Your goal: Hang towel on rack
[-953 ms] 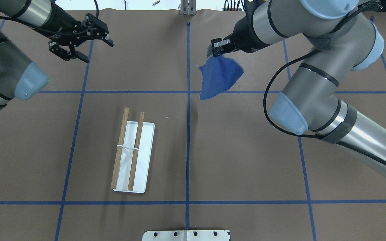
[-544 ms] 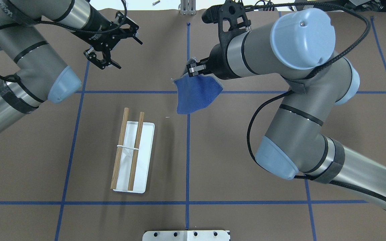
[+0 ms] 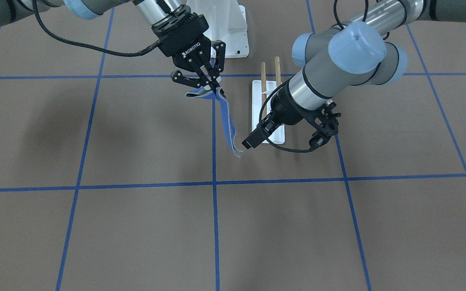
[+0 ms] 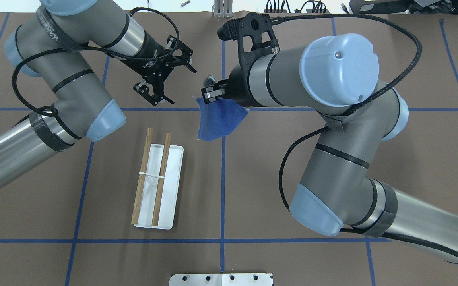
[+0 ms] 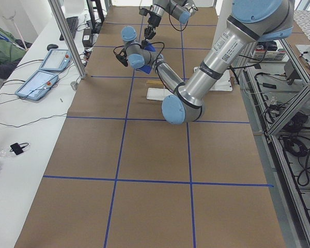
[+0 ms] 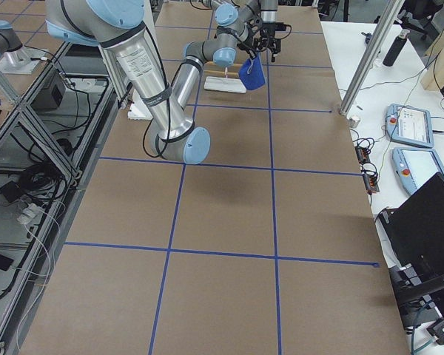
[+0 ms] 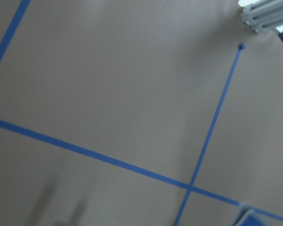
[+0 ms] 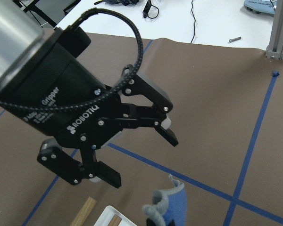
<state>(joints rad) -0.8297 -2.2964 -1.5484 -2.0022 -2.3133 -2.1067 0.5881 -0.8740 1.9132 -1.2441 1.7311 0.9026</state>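
Observation:
The royal-blue towel (image 4: 219,121) with a grey hem hangs by one corner from my right gripper (image 4: 210,94), which is shut on it above the table's middle. In the front view the towel (image 3: 227,121) hangs edge-on below the right gripper (image 3: 212,87). My left gripper (image 4: 182,87) is open and empty, just left of the towel and pointing at it. The right wrist view shows the left gripper (image 8: 141,157) with its jaws wide apart, beside the towel's top (image 8: 172,207). The rack (image 4: 161,174), two brown dowels over a white base plate (image 4: 173,186), stands nearer the robot, left of centre.
A white bolted pedestal (image 4: 221,279) sits at the table's near edge and shows at the top of the front view (image 3: 233,28). Blue tape lines cross the brown table cover. Both arms crowd the far middle of the table.
The right gripper has carried the towel leftward and nearer the robot, past the centre line. The left gripper has swung right toward the towel and stays open.

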